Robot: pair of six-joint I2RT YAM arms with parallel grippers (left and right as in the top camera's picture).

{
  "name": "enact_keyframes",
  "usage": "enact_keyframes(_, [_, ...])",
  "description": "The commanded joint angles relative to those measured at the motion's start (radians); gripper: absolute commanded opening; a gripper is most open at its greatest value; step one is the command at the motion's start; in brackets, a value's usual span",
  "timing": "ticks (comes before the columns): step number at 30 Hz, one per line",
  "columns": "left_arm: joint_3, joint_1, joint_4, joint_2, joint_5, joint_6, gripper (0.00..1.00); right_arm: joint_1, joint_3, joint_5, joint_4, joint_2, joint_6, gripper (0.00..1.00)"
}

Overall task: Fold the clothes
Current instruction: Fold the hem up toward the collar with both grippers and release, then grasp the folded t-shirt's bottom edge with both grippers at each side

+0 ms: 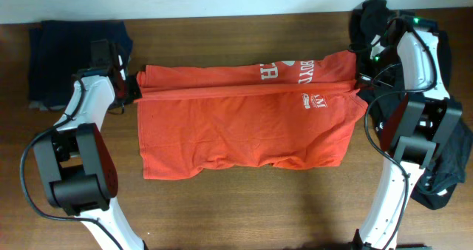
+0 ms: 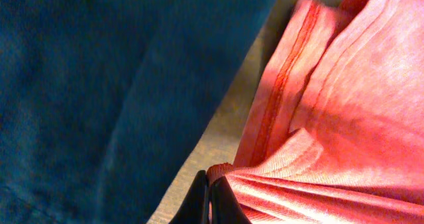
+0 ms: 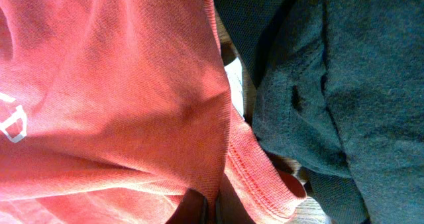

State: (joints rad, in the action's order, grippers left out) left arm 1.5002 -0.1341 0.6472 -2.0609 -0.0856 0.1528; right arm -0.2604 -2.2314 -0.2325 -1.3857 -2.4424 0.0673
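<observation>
An orange T-shirt [image 1: 244,124] with white lettering lies spread across the wooden table, its far strip folded over toward the middle. My left gripper [image 1: 133,87] is shut on the shirt's left edge; in the left wrist view the fingers [image 2: 211,196] pinch the bunched orange hem [image 2: 311,118]. My right gripper [image 1: 362,78] is shut on the shirt's right edge; in the right wrist view the fingers [image 3: 213,207] pinch a fold of orange cloth [image 3: 119,98] by a stitched hem.
A folded dark blue garment [image 1: 70,58] lies at the far left, close beside the left gripper [image 2: 99,85]. A heap of dark clothes [image 1: 443,132] lies at the right edge, touching the shirt there [image 3: 318,78]. Bare wood lies in front of the shirt.
</observation>
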Motion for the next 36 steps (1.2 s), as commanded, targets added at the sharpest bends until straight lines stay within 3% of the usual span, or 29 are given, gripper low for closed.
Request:
enact_keyframes(1, [-0.055,-0.019,-0.001,-0.002,-0.042,-0.013,0.02,-0.016,0.002,0.042,0.007,-0.001,0.000,0.05])
enact_keyframes(3, [-0.061,-0.019,0.000,-0.002,-0.041,-0.013,0.16,-0.016,0.002,0.043,0.010,-0.001,0.000,0.15])
enact_keyframes(5, [-0.061,-0.019,0.000,-0.002,-0.041,-0.013,0.53,-0.018,0.001,0.042,0.010,-0.001,0.000,0.35])
enact_keyframes(7, [-0.061,-0.019,-0.007,-0.002,-0.042,-0.013,0.74,-0.020,-0.005,0.020,0.014,0.000,0.000,0.52])
enact_keyframes(12, [-0.020,-0.020,-0.007,0.008,-0.041,-0.027,0.87,-0.032,-0.146,-0.045,-0.034,0.025,0.000,0.54])
enact_keyframes(13, [0.006,-0.020,0.011,0.019,-0.040,-0.027,0.97,-0.034,-0.203,-0.045,-0.060,0.043,0.000,0.55])
enact_keyframes(19, [0.187,-0.019,0.183,0.206,-0.034,-0.027,0.99,-0.035,-0.605,-0.047,-0.315,0.146,0.003,0.73])
enact_keyframes(20, [0.199,-0.019,0.216,0.241,-0.022,-0.027,0.99,-0.031,-0.636,-0.066,-0.313,0.170,0.017,0.82])
enact_keyframes(25, [0.203,-0.019,0.371,0.446,0.060,-0.011,0.99,-0.007,-0.624,-0.074,-0.313,0.320,0.027,0.87])
enact_keyframes(27, [0.203,-0.019,0.427,0.495,0.079,-0.003,0.99,-0.007,-0.597,-0.068,-0.313,0.390,0.026,0.87])
enact_keyframes(29, [0.203,-0.019,0.517,0.544,0.079,0.080,0.99,-0.007,-0.504,-0.040,-0.313,0.518,0.026,0.87])
enact_keyframes(32, [0.200,-0.019,0.656,0.596,0.079,0.173,0.99,-0.007,-0.270,0.027,-0.313,0.723,0.027,0.87])
enact_keyframes(36, [0.128,-0.019,0.695,0.645,0.083,0.209,0.99,-0.008,0.056,0.035,-0.313,0.911,0.047,0.87])
